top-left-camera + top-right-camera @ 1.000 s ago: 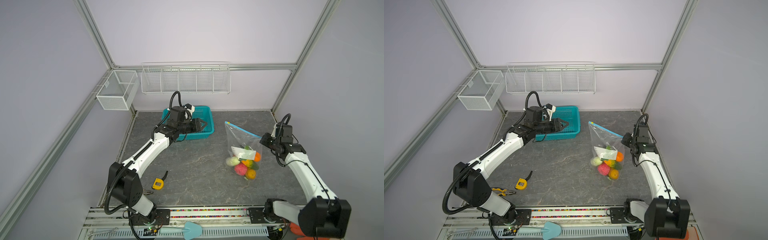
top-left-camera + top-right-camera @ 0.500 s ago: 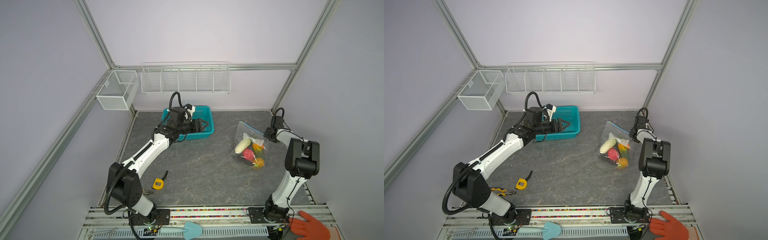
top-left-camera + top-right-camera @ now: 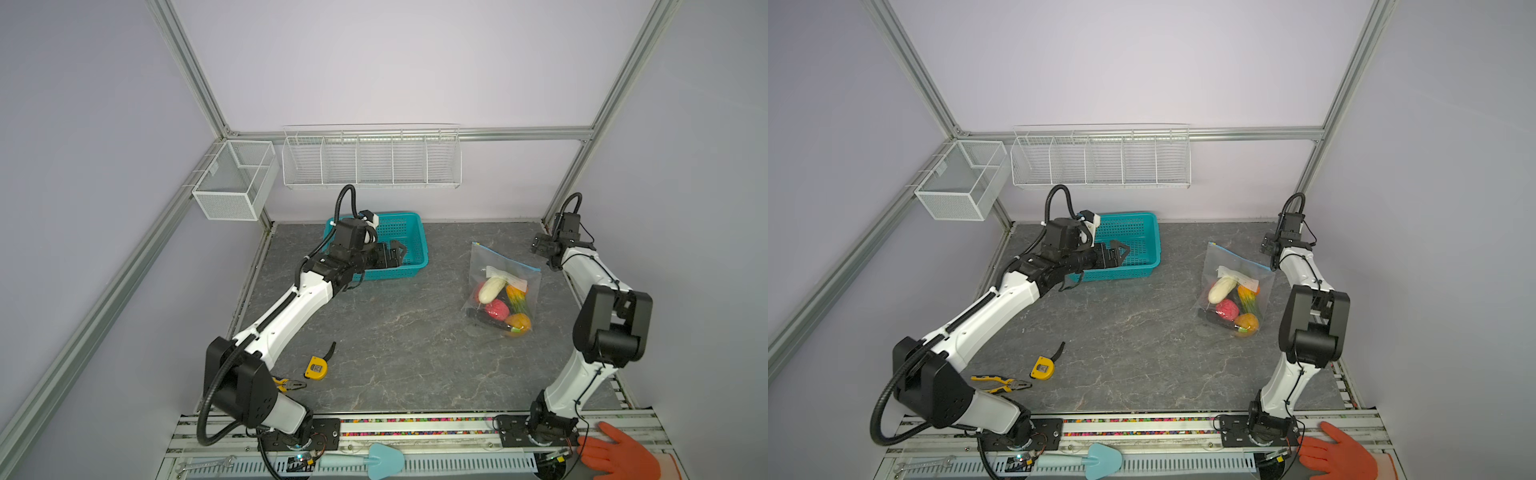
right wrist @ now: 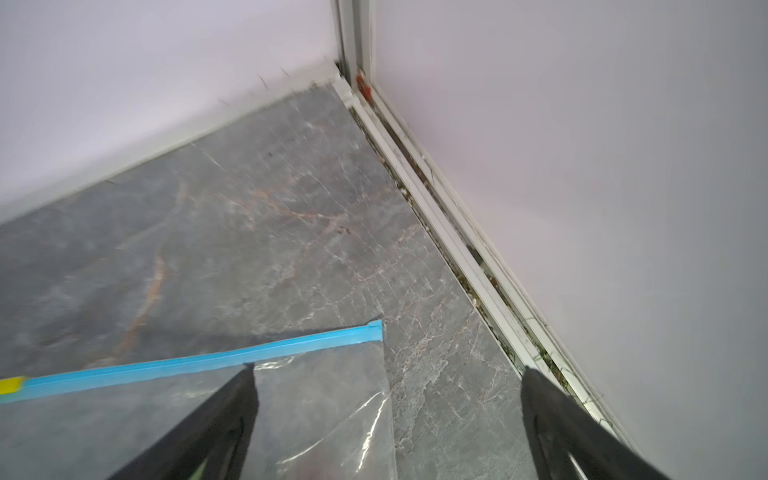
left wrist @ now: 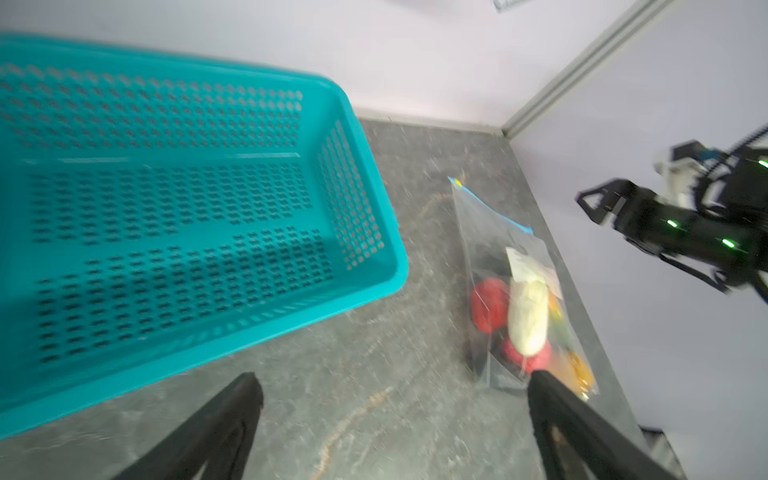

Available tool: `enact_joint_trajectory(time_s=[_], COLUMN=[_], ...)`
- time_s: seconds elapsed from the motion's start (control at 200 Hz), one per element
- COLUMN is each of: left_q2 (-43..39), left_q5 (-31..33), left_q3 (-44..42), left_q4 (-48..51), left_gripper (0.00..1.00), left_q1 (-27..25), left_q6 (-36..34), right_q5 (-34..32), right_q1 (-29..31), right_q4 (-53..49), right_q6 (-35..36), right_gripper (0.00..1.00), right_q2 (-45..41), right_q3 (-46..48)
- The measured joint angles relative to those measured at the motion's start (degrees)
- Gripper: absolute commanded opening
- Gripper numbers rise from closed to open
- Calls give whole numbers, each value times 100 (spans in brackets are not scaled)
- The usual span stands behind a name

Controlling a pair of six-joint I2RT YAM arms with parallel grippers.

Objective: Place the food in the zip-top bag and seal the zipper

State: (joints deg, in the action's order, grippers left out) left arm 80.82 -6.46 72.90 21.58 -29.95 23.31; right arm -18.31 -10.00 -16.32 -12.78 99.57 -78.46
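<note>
Front edge: orange-gloved hand [image 3: 619,455] by right arm's base. Further in, left side of table [image 3: 395,332]: pliers [image 3: 289,384] and yellow tape measure [image 3: 316,368], loose, well apart from both arms.

Mid-table, right: zip-top bag [image 3: 484,259] lying flat, food [image 3: 492,289] bunched inside at its near end, with white, red, pink, orange, green and dark pieces. No loose food spotted on table.

Along bag's far edge: zipper [image 4: 199,365], flat and pressed together by the look of it, yellow slider [image 5: 457,181] parked at the end toward the basket. Likely sealed, can't fully confirm.

Further back, left: left gripper [image 5: 395,378] by near rim of teal basket [image 3: 423,245], jaws spread wide, holding nothing. No food seen in basket.

Farthest back: right gripper [image 4: 387,370] near bag's far right corner, jaws spread wide, nothing between them.

Judged: loading done, sealing apparently done. Left to do: only checking the strip end to end.
</note>
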Motion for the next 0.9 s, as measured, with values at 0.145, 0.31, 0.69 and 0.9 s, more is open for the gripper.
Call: enact_joint_trajectory(time_s=[0.145,0.31,0.69,0.9], left_q2=[-1497,-2277,-2090,-1464], left_q5=[1510,2796,3757,3585], left_q3=[-1244,-2518,-3982,-4135], left_q4=[-452,-949,-1967,-3001], left_gripper=[100,95,88,86], left_q1=[52,680,1414,2122], left_q6=[-278,-859,-1226,-1458], right_q5=[146,197,785,640], right_q1=[350,883,1681,1777], right_q4=[708,1821,4039,4760], right_q6=[120,636,1725,2173], right_gripper=[97,96,96,98], right_q2=[-1510,-2365,-3084,-2949], right_q3=[1346,2946,4881,5187])
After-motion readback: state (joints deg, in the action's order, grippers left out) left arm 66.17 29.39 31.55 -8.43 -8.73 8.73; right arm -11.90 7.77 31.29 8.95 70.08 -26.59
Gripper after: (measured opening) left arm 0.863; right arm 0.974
